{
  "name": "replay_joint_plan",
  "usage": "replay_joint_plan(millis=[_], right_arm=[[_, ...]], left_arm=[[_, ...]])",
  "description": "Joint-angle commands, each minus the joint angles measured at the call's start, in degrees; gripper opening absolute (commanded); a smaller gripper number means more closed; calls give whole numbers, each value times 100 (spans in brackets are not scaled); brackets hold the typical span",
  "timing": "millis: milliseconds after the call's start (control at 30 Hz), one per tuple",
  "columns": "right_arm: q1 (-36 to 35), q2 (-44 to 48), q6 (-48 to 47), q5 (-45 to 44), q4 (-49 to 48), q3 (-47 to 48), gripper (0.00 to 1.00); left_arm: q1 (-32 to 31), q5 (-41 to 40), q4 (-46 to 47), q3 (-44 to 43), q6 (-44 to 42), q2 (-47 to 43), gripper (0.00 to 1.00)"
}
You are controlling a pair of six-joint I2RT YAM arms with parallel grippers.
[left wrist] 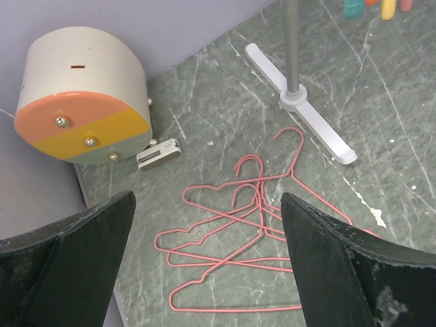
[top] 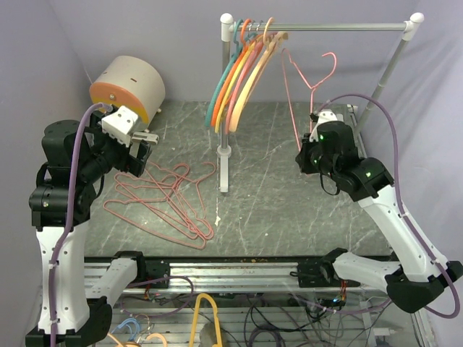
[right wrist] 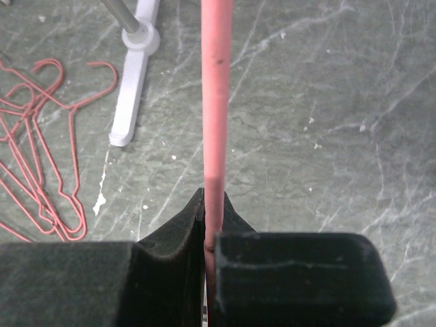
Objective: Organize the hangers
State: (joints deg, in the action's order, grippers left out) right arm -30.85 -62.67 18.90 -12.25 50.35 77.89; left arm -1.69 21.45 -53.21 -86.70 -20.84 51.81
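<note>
The right claw (right wrist: 210, 235) is pinching shut on a pink wire hanger (right wrist: 216, 102), which is rising upright from its fingers, hook near the rail (top: 340, 27) and apart from the plastic hangers (top: 235, 83) hanging there. The left claw (left wrist: 206, 211) is hovering wide open above the pile of pink hangers (left wrist: 261, 204) lying on the surface (left wrist: 381, 102).

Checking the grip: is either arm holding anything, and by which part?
The right gripper pinches a pink wire hanger by a straight stretch of wire, well below its hook. The left gripper is open and empty.
</note>
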Motion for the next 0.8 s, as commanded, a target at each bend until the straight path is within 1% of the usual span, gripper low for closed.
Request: replay_joint_plan(millis=[0,100,300,367,467,633,767], right_arm=[[12,101,146,-310,190,-154,0],[12,65,140,-515,397,-48,0],[18,-136,78,-1247,618,241,0],[19,-302,8,-1355,602,466,0],[18,-539,-161,-1291,485,883,0],[24,-1179,-374,-1550,571,1726,0],[65,-1691,-507,-1525,571,2289,0]], left_arm=[[11,-201,197,15,129,-31,100],[20,-239,125,-1,94,-55,100],[20,-265,73,8,38,-122,100],[23,-226,32,24,-35,-170,100],[27,-200,-52,77,-212,-250,99],[20,-444,-146,146,-426,-392,100],[20,-457,-195,245,-487,-480,100]])
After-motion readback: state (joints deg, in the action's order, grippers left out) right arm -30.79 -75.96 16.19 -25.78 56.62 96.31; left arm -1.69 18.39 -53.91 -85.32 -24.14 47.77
